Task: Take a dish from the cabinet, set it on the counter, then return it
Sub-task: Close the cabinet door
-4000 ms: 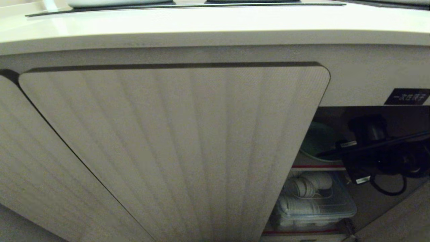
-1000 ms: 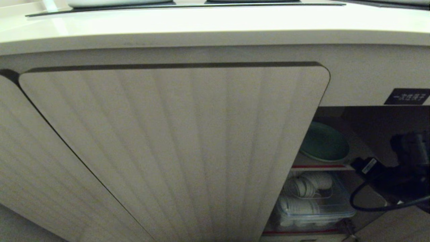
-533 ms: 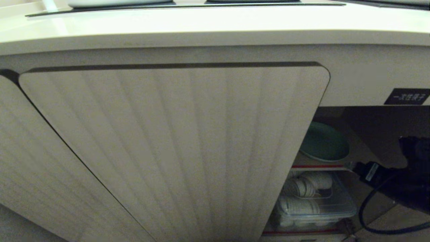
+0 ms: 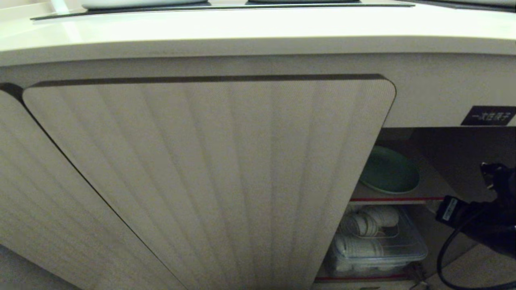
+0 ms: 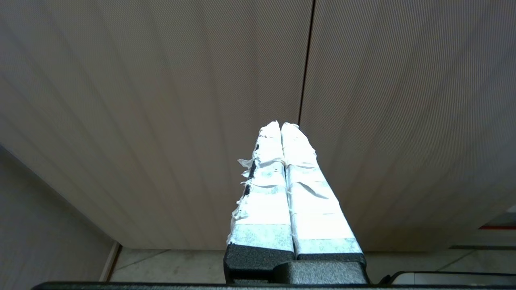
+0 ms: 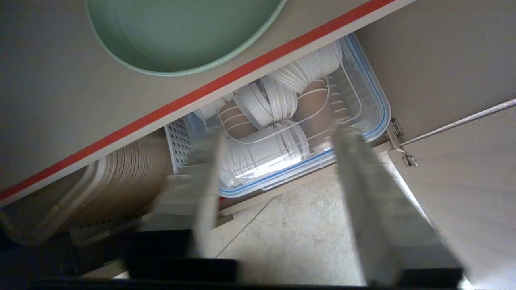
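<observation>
Dish (image 4: 389, 171): pale mint-green round plate, lying flat on the upper shelf (image 4: 399, 199) of the open cabinet (image 4: 443, 145), right of centre in the head view. Also seen in the upper left of the right wrist view (image 6: 181, 36), resting alone on the shelf board just behind its red front edge. Nothing touches it.

Cabinet: beige unit, interior exposed at the right of the head view; small black label (image 4: 488, 116) with white characters above the opening. A ribbed, round-cornered door (image 4: 209, 181) fills the middle of the frame.

Lower shelf: clear plastic box (image 4: 377, 245) with a blue-edged rim, holding stacks of white disposable cups or bowls; directly below the dish's shelf.

Table (image 4: 258, 28): cream worktop across the top of the head view, with a black inset panel (image 4: 221, 5) at its far edge.

Right end effector (image 6: 278, 141): outside the cabinet opening, well apart from the dish; its arm shows at the right edge of the head view. Fingers blurred but clearly parted, with the plastic box visible in the gap between them; holding nothing.

Left end effector (image 5: 281, 125): parked facing a ribbed door front, its white-taped fingers (image 5: 266, 193) pressed together, empty.
</observation>
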### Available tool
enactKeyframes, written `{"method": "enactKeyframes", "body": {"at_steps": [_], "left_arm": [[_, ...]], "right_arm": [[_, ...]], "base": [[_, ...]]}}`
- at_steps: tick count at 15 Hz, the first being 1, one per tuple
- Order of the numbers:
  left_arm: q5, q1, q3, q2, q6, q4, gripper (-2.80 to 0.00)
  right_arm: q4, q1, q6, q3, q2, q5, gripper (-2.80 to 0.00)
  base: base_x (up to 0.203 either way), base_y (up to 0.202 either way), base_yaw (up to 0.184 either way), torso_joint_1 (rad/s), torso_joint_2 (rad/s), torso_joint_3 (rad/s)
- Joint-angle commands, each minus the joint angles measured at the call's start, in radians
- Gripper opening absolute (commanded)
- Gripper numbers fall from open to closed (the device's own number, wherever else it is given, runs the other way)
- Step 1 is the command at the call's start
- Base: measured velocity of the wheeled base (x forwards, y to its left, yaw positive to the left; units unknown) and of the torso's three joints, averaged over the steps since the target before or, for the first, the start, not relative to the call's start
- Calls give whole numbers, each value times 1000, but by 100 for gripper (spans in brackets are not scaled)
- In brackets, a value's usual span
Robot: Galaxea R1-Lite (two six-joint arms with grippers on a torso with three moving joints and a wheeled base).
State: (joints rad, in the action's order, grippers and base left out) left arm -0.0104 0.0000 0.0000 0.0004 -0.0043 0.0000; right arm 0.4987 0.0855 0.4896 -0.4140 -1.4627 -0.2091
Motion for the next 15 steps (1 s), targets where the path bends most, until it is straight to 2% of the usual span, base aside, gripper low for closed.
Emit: {"method": "enactKeyframes", "body": {"at_steps": [1,4,7,15], "left_arm": [[0,0,0,0,0,0,-280],[0,0,0,0,0,0,-280],[0,0,0,0,0,0,-280],[0,0,0,0,0,0,-280]], "right_arm": [[3,1,2,6,12,-1,-280],[3,2,-18,29,32,0,-280],[12,2,-99,59,71,2,-280],[26,7,-247,114,226,8,-280]], "base": [[0,0,0,0,0,0],[0,0,0,0,0,0],[0,0,0,0,0,0],[0,0,0,0,0,0]]}}
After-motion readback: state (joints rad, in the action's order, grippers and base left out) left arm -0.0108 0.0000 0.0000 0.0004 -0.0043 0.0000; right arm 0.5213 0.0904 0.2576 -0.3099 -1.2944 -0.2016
